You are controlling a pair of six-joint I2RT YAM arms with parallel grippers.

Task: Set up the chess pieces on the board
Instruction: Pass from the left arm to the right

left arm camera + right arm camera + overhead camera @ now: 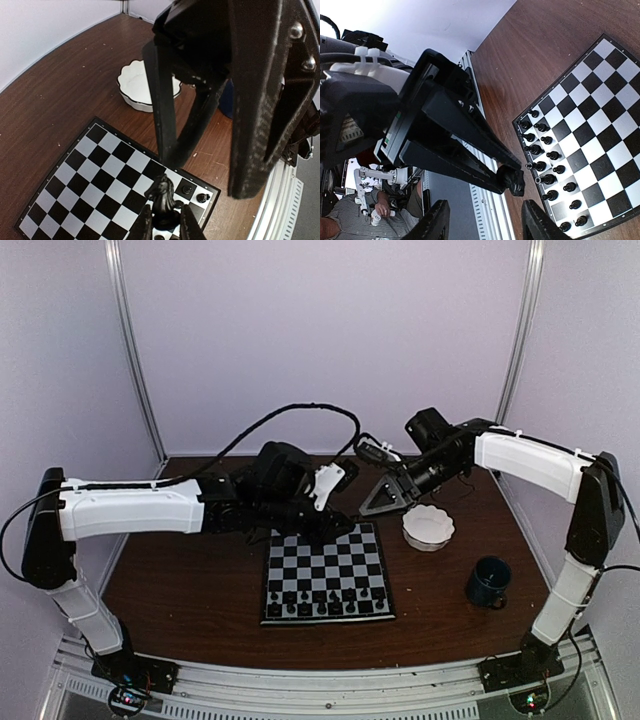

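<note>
Containers: two, both on the table [190, 580]. The bowl [428, 540], white and scalloped, stands at 2 o'clock from the board [327, 555], near its far right corner but apart from it. In the left wrist view its inside shows plain white. The mug [488, 595], dark blue, stands at 3 o'clock from the board, well apart from it. Its inside is dark and its contents cannot be made out.

Counts: one board, one bowl, one mug, two arms. The left gripper [167, 225] hangs over the board's far edge at 12 o'clock, its jaws closed on one black knight [162, 195], which is held upright above the squares. The right gripper [485, 205] sits just past the far right corner at 1 o'clock, its jaws spread wide with nothing between them. The other pieces [548, 178] stand in the board's two near rows. About fifteen show, but the count is not firm because they are small and dark against the dark squares.

Hidden or cut off: in the left wrist view the right gripper covers most of the mug and part of the board's edge. In the right wrist view the left gripper hides the table at 9 o'clock, the board runs off the frame at 3 o'clock, and a person [350, 220] in a striped shirt is cut off at 7 o'clock.
</note>
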